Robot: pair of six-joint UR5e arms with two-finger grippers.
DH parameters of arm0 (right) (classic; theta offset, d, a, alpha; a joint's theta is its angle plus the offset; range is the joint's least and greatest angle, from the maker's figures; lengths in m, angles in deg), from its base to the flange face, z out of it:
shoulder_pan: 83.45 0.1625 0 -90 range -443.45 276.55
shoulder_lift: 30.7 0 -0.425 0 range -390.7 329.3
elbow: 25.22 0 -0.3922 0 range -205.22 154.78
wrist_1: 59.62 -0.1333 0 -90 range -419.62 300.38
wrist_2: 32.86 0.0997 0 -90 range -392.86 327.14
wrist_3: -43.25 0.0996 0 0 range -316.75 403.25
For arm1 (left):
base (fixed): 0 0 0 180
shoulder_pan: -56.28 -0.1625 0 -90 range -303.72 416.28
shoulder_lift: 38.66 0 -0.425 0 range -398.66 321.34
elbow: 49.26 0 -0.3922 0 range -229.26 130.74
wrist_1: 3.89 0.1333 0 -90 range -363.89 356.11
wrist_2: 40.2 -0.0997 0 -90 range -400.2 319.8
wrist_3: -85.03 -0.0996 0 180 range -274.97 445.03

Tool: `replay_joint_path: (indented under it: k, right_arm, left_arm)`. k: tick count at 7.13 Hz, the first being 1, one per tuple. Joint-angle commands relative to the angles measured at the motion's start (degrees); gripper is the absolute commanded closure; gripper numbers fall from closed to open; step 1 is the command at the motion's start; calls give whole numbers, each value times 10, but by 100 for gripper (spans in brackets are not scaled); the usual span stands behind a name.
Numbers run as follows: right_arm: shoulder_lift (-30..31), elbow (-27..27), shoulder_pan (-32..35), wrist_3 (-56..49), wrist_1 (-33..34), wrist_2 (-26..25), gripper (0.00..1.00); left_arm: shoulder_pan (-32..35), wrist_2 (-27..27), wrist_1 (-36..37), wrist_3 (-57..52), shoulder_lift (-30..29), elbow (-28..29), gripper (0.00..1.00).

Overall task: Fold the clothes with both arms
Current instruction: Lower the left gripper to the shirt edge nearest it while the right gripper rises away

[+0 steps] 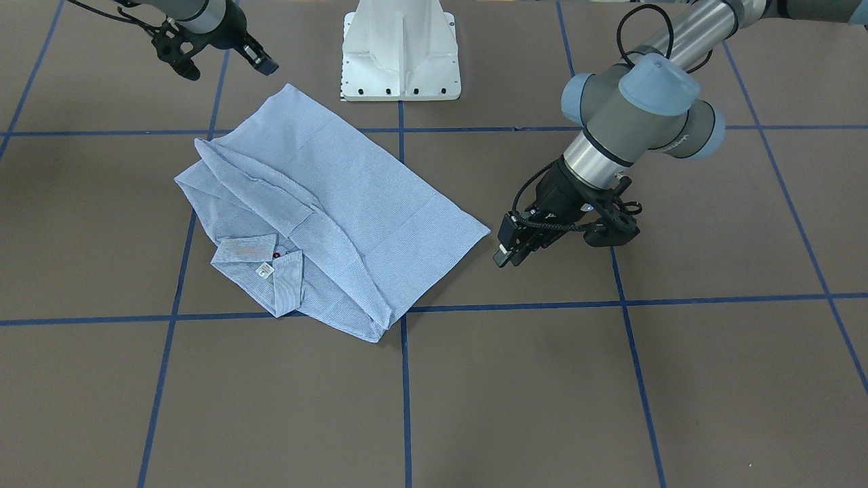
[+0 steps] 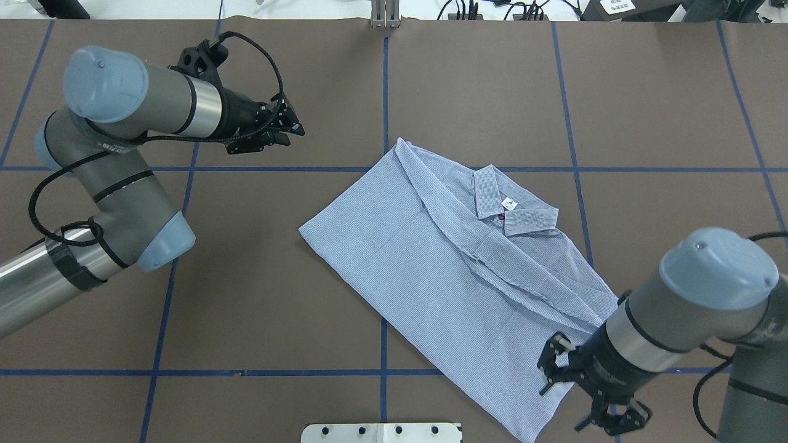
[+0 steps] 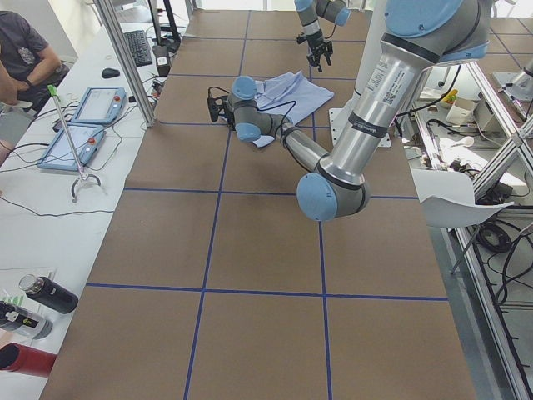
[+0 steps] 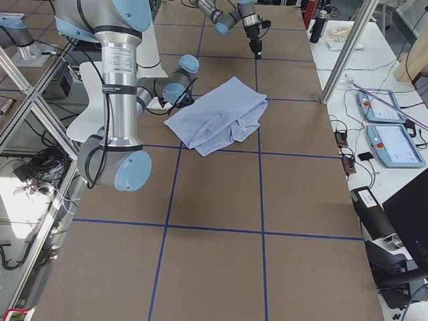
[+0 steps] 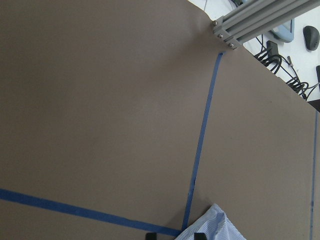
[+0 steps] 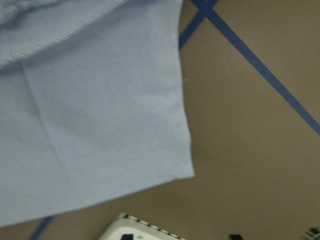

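The blue-and-white striped shirt point(image 1: 352, 196) point(image 2: 443, 271) lies folded and flat on the brown table, collar point(image 1: 254, 251) and white neck tag point(image 1: 265, 270) facing up. My left gripper point(image 1: 507, 256) point(image 2: 298, 127) hovers just off the shirt's corner point(image 5: 215, 227), fingers a narrow gap apart and holding nothing. My right gripper point(image 1: 266, 64) point(image 2: 548, 360) hangs above the table beside the hem corner point(image 6: 90, 115) nearest the robot's base. It is open and empty, its fingertips point(image 6: 127, 236) barely showing.
The white pedestal base point(image 1: 400, 54) point(image 6: 145, 227) stands close to the hem. Blue tape lines point(image 1: 403, 379) grid the table. An aluminium frame post point(image 5: 250, 20) marks the far edge. A side bench holds tablets point(image 3: 83, 125) and bottles point(image 3: 42, 296), with a seated person point(image 3: 25, 50) nearby.
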Motion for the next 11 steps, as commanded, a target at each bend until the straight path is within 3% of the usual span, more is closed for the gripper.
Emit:
replay_joint_path:
  k: [1, 3, 4, 8, 11]
  right_arm:
    - [-127, 126, 140, -13, -1, -23, 0]
    - [-141, 161, 159, -164, 1, -159, 0]
    - [-141, 191, 160, -204, -5, -188, 0]
    - [-160, 218, 178, -233, -6, -196, 0]
    - [-160, 227, 179, -233, -6, -196, 0]
  left_arm:
    - [-65, -61, 13, 3, 28, -20, 46]
    - [-97, -70, 28, 2, 40, -14, 46]
    - [-109, -71, 27, 2, 42, -10, 46]
    - [-130, -71, 28, 1, 39, 4, 53]
    - [-132, -70, 27, 0, 32, 15, 73]
